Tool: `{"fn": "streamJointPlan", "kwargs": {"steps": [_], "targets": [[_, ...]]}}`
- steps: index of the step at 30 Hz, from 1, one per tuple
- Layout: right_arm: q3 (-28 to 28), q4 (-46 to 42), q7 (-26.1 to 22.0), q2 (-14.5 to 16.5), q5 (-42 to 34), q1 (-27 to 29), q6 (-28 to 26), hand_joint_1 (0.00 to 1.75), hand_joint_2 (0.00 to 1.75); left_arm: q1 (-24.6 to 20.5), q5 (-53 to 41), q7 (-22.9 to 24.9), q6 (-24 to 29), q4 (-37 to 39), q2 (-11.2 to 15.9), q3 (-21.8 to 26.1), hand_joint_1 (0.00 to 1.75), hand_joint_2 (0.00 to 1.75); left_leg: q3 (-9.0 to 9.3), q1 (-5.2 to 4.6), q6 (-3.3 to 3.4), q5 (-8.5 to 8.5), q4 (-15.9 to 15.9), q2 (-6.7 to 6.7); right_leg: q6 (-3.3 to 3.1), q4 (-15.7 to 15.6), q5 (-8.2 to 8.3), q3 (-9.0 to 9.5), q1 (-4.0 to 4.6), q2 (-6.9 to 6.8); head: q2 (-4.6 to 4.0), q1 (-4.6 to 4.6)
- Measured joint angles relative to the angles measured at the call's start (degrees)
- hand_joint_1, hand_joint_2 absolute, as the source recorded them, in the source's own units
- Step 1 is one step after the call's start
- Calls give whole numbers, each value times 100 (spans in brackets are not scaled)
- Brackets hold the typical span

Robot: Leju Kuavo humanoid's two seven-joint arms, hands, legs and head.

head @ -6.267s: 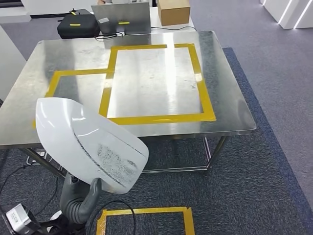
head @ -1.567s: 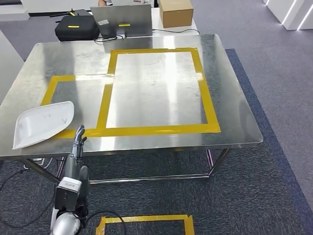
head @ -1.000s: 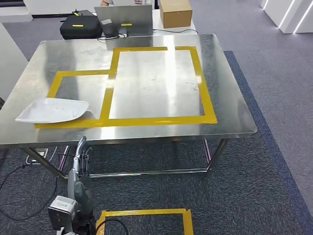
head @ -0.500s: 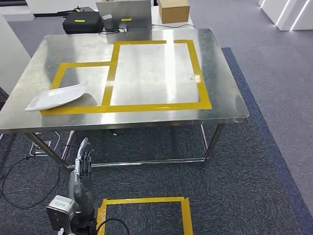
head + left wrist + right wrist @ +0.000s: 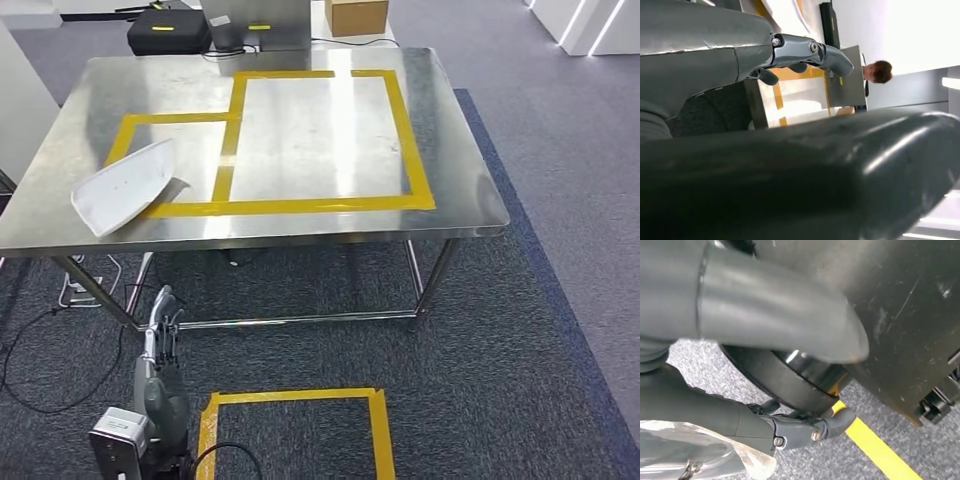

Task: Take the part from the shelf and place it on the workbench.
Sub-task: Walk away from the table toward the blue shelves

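The white curved part point(image 5: 121, 186) lies on the steel workbench point(image 5: 453, 170) near its front left edge, across the yellow tape of the smaller marked square point(image 5: 181, 120). My left hand point(image 5: 160, 338) hangs below and in front of the bench edge with its fingers stretched out and apart, holding nothing. In the left wrist view the left hand point(image 5: 715, 55) points toward the bench, and the white part point(image 5: 785, 12) shows beyond its fingers point(image 5: 810, 49). In the right wrist view my right hand point(image 5: 753, 305) hangs over the carpet, thumb and fingers point(image 5: 798, 432) apart, with nothing in it.
A black case point(image 5: 167, 32), a grey laptop point(image 5: 260, 20) and a cardboard box point(image 5: 355, 14) stand behind the bench. A yellow tape rectangle point(image 5: 294, 400) marks the carpet by my feet. Cables point(image 5: 45, 340) lie under the bench's left side. A person point(image 5: 877, 71) is behind the bench.
My left hand has let go of the white part, which now lies on the bench, and has dropped below the bench edge. The whole picture has shifted as the camera moves back.
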Motion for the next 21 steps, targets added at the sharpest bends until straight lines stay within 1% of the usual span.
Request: {"fn": "streamJointPlan", "kwargs": {"steps": [1, 2, 3, 4, 5, 6, 7, 8, 9, 10, 11, 12, 13, 15, 16, 17, 18, 20, 21], "targets": [[0, 0, 1, 1, 3, -1, 1, 0, 0, -5, 1, -1, 7, -10, 3, -8, 0, 0, -12, 9, 38, 16, -27, 4, 28, 83, -65, -58, -2, 2, 0, 7], [0, 0, 1, 1, 5, -4, 1, 0, 0, -7, 3, -1, 12, -20, 4, -15, 0, 0, -23, 19, 73, 41, -49, 9, 48, 273, -191, -158, -4, 6, 0, 18], [0, -1, 2, 1, 6, -8, -1, 0, 0, -8, 5, -1, 15, -27, 7, -19, 0, 0, -40, 19, 101, 62, -55, 19, 62, 589, -374, -313, -8, 13, 0, 24], [-1, -1, 2, 0, 7, -13, -2, 0, 0, -9, 10, -1, 14, -29, 10, -21, 0, 0, -65, 11, 124, 78, -51, 25, 73, 997, -575, -500, -8, 14, 0, 33], [-1, -2, 4, -1, 7, -17, -4, 0, 0, -8, 16, -1, 9, -30, 14, -21, 0, 0, -91, 0, 139, 97, -43, 33, 83, 1382, -731, -670, -8, 15, 0, 36], [-2, -2, 7, -2, 7, -19, -5, 0, 0, -7, 23, -1, 3, -30, 17, -21, 0, 0, -115, -10, 149, 113, -33, 40, 89, 1631, -803, -772, -8, 15, 0, 35], [-2, -2, 15, -3, 7, -21, -5, 0, 0, -6, 33, -1, -7, -30, 19, -20, 0, 0, -136, -19, 153, 127, -21, 43, 87, 1658, -761, -763, -7, 14, 0, 37], [-2, -2, 22, -4, 10, -20, -4, 0, 0, -6, 42, -1, -16, -30, 19, -20, 0, 0, -151, -25, 151, 137, -5, 42, 79, 1441, -615, -632, -8, 14, 0, 37], [-2, -2, 28, -4, 14, -20, -2, 0, 0, -7, 49, -1, -27, -30, 19, -19, 0, 0, -161, -29, 147, 141, 12, 39, 64, 1045, -410, -410, -8, 14, 0, 37], [-2, -2, 34, -4, 18, -18, 4, 0, 0, -7, 53, -1, -39, -30, 19, -19, 0, 0, -173, -38, 136, 145, 29, 36, 48, 626, -257, -181, -5, 15, 0, 37], [-2, -2, 34, -3, 22, -15, 11, 0, 0, -8, 54, -1, -52, -30, 20, -19, 0, 0, -195, -51, 120, 153, 56, 33, 32, 288, -149, 0, -2, 19, 0, 36], [-2, -2, 32, -2, 25, -12, 19, 0, 0, -9, 53, -1, -64, -30, 21, -19, 0, 0, -223, -63, 96, 169, 79, 33, 13, 92, -98, 96, 2, 25, 0, 34], [-2, -2, 31, -1, 27, -7, 26, 0, 0, -11, 51, -1, -75, -30, 22, -19, 0, 0, -254, -74, 66, 192, 94, 34, -4, 41, -100, 108, 8, 31, 0, 34], [-2, -2, 27, 1, 31, 3, 34, 0, 0, -13, 45, -1, -87, -31, 24, -19, 0, 0, -298, -74, 7, 220, 118, 33, -60, 49, -38, 54, 0, 31, 0, 34], [-2, -2, 27, 2, 32, 2, 37, 0, 0, -13, 43, -1, -89, -32, 25, -19, 0, 0, -327, -69, -27, 157, 169, 27, -96, 47, -5, 23, -10, 23, 0, 32], [-2, -2, 26, 4, 35, -1, 39, 0, 0, -13, 41, -1, -91, -33, 26, -19, 0, 0, -382, -61, -62, 14, 306, 19, -134, 40, 35, -15, -22, 13, 0, 24], [-2, -2, 25, 8, 37, -5, 40, 0, 0, -13, 43, -1, -92, -33, 28, -19, 0, 0, -481, -49, -98, -212, 571, 12, -163, 36, 80, -68, -31, 1, 0, 17], [-2, -2, 24, 10, 39, -11, 41, 0, 0, -11, 47, -1, -96, -33, 34, -19, 0, 0, -724, -26, -152, -707, 1330, 7, -191, 43, 174, -201, -27, -10, 0, 2], [-2, -2, 23, 11, 39, -14, 40, 0, 0, -10, 49, 0, -97, -32, 37, -19, 0, 0, -789, -16, -165, -859, 1628, 7, -190, 48, 226, -277, -25, -14, 0, 2]]}}
